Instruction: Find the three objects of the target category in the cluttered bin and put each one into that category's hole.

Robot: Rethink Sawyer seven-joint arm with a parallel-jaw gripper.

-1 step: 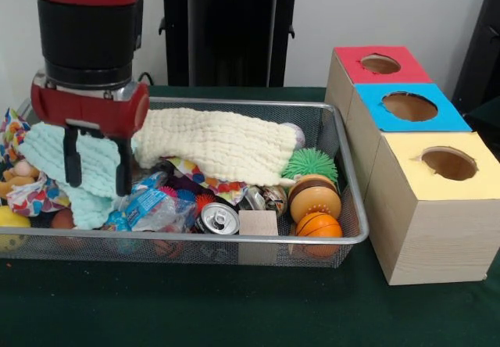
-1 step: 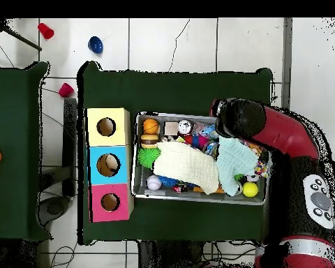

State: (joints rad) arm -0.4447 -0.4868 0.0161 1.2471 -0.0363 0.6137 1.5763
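The likeliest trouble here is a snag. The claw (image 1: 98, 163) hangs over the left part of the wire bin (image 1: 348, 167), right in front of the mint-green cloth (image 1: 86, 159), and a descent from this spot could well catch that cloth or the crinkled plastic wrappers (image 1: 152, 206) beneath it instead of a solid object. A pinched cloth would probably drag neighbouring things up and over the rim onto the desk (image 1: 234, 300). The cream cloth (image 1: 219, 144) is a second hazard: it drapes across the middle of the bin and hides whatever lies under it, so target objects may go unseen. Round pieces such as the orange ball (image 1: 319, 226) and the spiky green ball (image 1: 311, 163) at the right end could roll away from a poor grip.

The claw's two dark fingers (image 1: 73, 159) stand apart, pointing straight down, and nothing is held between them. Whether their tips touch the mint-green cloth cannot be told; from the front they overlap it.

The target category is not evident from the scene. Candidates all sit in the bin, including a soda can (image 1: 219, 218) and a wooden cube (image 1: 258, 223) at the near wall. The three boxes with holes, red (image 1: 380, 64), blue (image 1: 409, 106) and yellow (image 1: 448, 163), stand just right of the bin.
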